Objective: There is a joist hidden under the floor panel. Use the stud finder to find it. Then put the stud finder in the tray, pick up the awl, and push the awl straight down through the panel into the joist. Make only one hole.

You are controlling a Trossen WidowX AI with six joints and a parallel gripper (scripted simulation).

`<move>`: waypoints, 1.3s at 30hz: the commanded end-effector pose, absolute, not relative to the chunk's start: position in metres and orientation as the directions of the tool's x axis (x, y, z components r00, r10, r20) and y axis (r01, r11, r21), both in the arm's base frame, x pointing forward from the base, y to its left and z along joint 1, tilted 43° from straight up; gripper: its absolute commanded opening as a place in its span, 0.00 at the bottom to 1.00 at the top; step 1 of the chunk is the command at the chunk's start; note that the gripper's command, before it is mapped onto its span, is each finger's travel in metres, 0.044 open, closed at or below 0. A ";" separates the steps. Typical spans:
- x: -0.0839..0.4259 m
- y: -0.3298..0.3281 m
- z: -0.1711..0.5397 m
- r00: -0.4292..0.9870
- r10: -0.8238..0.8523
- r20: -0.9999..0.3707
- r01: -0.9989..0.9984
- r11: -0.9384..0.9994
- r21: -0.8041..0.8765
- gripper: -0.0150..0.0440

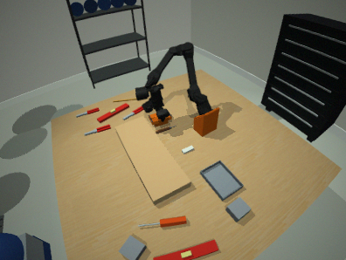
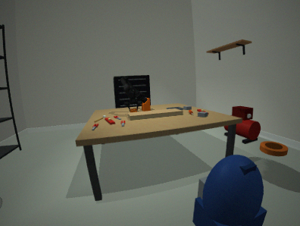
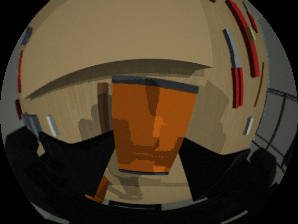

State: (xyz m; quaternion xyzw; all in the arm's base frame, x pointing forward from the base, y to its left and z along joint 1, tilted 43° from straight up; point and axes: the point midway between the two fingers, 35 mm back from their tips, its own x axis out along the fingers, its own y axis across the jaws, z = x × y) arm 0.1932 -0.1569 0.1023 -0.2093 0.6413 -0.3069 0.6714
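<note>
The orange stud finder [image 1: 154, 122] [image 2: 133, 110] [image 3: 145, 112] lies on the table beside the far end of the pale floor panel [image 1: 153, 161] [image 2: 155, 114] [image 3: 130, 30]. My gripper [image 1: 156, 115] [image 3: 148, 136] is low over it, open part way, with a finger close along each side; whether they touch it is unclear. A thin brown rod [image 1: 164, 129] [image 3: 103, 107], possibly the awl, lies between panel and stud finder side. An orange-handled tool with a metal shaft [image 1: 173, 222] lies near the front. The grey tray [image 1: 211, 187] holds nothing. The joist is hidden.
An orange block [image 1: 206, 123] [image 2: 146, 105] stands by the arm's base. A small white piece [image 1: 188, 149] [image 3: 52, 125] lies between panel and tray. Red-handled tools and a red level [image 1: 114, 112] lie beyond the panel. Grey blocks [image 1: 238, 209] [image 1: 133, 248] and another red level [image 1: 201, 249] lie in front.
</note>
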 end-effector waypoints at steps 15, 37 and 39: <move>0.193 -0.147 0.111 -0.011 -0.679 -0.734 0.138 0.726 -0.674 0.25; 0.194 -0.123 0.117 -0.011 -0.677 -0.736 0.138 0.728 -0.672 0.25; 0.195 -0.117 0.112 -0.011 -0.677 -0.736 0.138 0.728 -0.671 0.25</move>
